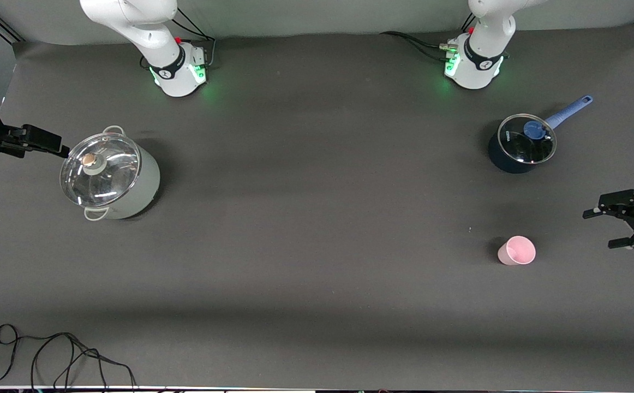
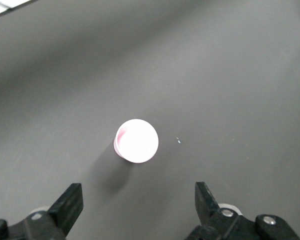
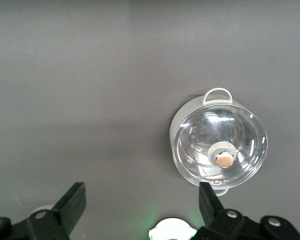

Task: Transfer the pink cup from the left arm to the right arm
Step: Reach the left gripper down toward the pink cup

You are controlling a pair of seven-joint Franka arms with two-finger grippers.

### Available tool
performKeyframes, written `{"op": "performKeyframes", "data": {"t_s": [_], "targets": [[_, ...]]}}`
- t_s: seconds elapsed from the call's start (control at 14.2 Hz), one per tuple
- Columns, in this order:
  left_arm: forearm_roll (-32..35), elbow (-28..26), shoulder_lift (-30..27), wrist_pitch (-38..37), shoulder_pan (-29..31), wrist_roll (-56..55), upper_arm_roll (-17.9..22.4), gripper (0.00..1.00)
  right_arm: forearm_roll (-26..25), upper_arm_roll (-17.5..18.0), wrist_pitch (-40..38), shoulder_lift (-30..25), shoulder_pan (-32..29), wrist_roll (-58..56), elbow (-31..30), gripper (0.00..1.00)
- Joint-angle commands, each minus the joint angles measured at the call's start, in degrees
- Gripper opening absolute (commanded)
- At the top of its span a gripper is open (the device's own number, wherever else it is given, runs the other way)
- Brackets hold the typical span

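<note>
Cup (image 1: 516,250) upright, at 9 o'clock of our left gripper (image 1: 606,229) | both grippers released, empty | right gripper (image 1: 63,150) waits by pot (image 1: 111,173)

table (image 1: 317,229): dark grey mat | wall (image 1: 322,16): pale grey | cable (image 1: 49,355): black, mat's near edge

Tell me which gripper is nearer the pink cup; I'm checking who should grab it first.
Left. The left gripper hangs open beside the pink cup at the left arm's end of the table. The right gripper waits open by the lidded grey pot at the right arm's end.
</note>
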Motion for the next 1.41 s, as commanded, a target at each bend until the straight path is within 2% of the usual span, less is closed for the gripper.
{"op": "performKeyframes", "data": {"t_s": [0.0,0.42,0.85,0.99,1.34], "targets": [[-7.96,1.18,5.84,-0.58,2.91,15.17,-0.6,1.0,0.13,-0.08,-0.38,0.01,0.34,0.85,0.29,1.0],[-25.9,-2.77,17.54,-1.1,9.68,50.68,-0.6,1.0,0.13,-0.08,-0.38,0.01,0.34,0.85,0.29,1.0],[-37.5,-7.69,24.13,-1.37,11.45,72.41,-0.86,1.0,0.13,0.01,-0.38,0.01,0.34,0.85,0.29,1.0],[-41.55,-9.8,24.76,-1.28,11.18,76.39,-0.95,1.0,0.13,-0.08,-0.38,0.01,0.34,0.85,0.29,1.0],[-46.39,-9.98,26.16,-0.31,10.22,76.66,-3.49,0.99,0.13,0.01,-0.38,0.01,0.34,0.85,0.29,1.0]]}}
